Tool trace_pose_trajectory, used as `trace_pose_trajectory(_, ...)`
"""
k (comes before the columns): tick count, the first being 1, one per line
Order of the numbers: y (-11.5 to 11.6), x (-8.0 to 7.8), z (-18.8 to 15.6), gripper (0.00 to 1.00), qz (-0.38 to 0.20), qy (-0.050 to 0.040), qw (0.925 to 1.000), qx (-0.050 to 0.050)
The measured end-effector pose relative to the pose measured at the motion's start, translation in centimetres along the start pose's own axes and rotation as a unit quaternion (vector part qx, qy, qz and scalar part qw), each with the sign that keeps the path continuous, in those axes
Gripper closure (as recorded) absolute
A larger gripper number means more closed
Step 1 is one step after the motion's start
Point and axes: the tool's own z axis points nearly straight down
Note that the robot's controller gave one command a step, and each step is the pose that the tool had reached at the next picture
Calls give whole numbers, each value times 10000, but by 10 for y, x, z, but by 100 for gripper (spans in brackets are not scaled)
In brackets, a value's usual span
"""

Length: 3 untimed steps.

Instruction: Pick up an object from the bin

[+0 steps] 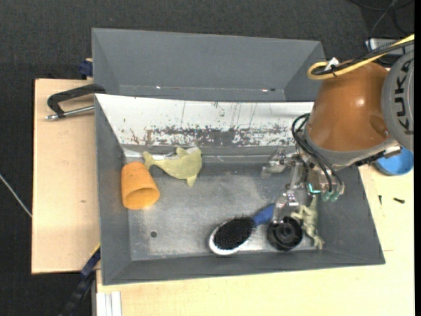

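My gripper (293, 195) hangs low in the bin's right part, under the arm's orange cover. Just below it lies a black round ring-shaped thing (286, 235) on the bin floor near the front wall. A small olive-green toy figure (310, 223) lies right beside that, touching or nearly touching the gripper's lower end. A hairbrush (231, 236) with black bristles, a white head and a blue handle lies to the left, its handle pointing up towards the gripper.
An orange cup (139, 186) lies on its side at the left wall. A pale yellow dolphin-shaped toy (178, 164) rests against the back wall, left of centre. The arm and its cables cover the back part of the bin's right rim.
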Motion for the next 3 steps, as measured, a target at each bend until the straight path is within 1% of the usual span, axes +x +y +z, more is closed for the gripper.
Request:
trace_pose_trajectory(1,-6,-17,112,0,-1312,-39,9913,-1)
trace_pose_trajectory(2,-7,-17,111,100,-1315,-53,9913,6)
trace_pose_trajectory(3,-30,-5,-49,100,-2019,-94,9794,33)
